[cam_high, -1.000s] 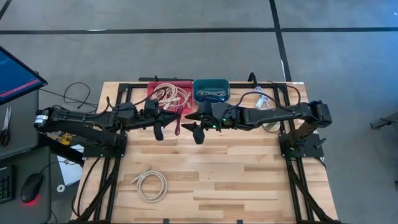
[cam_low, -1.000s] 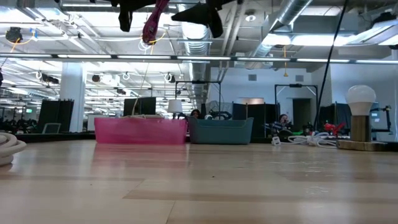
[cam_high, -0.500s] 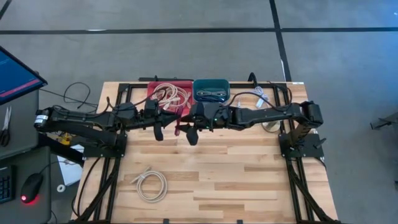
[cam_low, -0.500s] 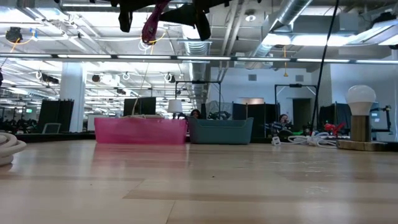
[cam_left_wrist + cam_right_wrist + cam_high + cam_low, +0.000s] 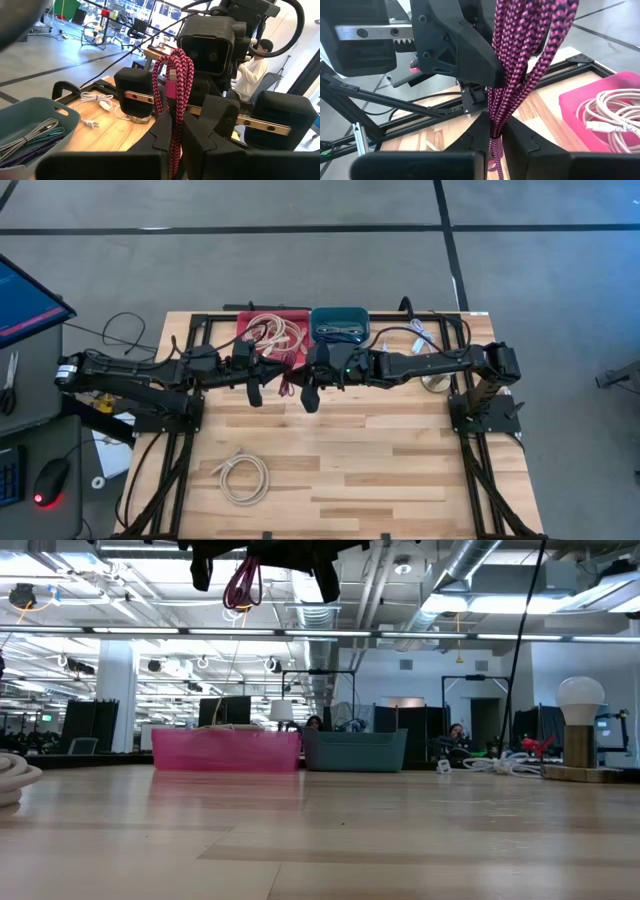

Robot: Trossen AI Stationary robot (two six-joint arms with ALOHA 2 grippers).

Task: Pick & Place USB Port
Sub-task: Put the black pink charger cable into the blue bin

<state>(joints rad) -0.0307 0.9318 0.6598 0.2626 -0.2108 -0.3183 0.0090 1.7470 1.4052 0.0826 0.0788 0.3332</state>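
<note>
A pink-and-black braided cable [image 5: 285, 378], folded into a bundle, hangs high above the table between my two grippers. My left gripper [image 5: 175, 131] reaches in from the table's left and is shut on it. My right gripper [image 5: 495, 134] comes from the table's right, faces the left one closely, and is shut on the same bundle. In the low view the cable's loop [image 5: 243, 585] shows below the dark fingers at the top edge. A pink bin [image 5: 272, 330] and a teal bin [image 5: 340, 323] stand at the far edge. My left gripper pinches several strands of the folded cable [image 5: 174, 112] between its two fingers, coming level from the table's left. The bundle is lifted clear of the table, and its loop [image 5: 172, 67] sticks out beyond the fingers. My right gripper pinches several strands of the same bundle [image 5: 497, 117] between its two fingers, coming nearly level from the table's right. The strands run across the fingers, and the cable stays clear of the table.
The pink bin holds beige cables [image 5: 615, 112]; the teal bin holds grey and dark cables [image 5: 30, 135]. A white coiled cable [image 5: 243, 477] lies near the front left. A bulb on a wooden base [image 5: 580, 735] and a white cord [image 5: 425, 340] sit at the right.
My right gripper has moved toward the table's left, up to the cable held by my left gripper, and has shut on it. The cable's hanging end has been drawn from a slanted strand into a rounder loop. My left gripper kept still.
</note>
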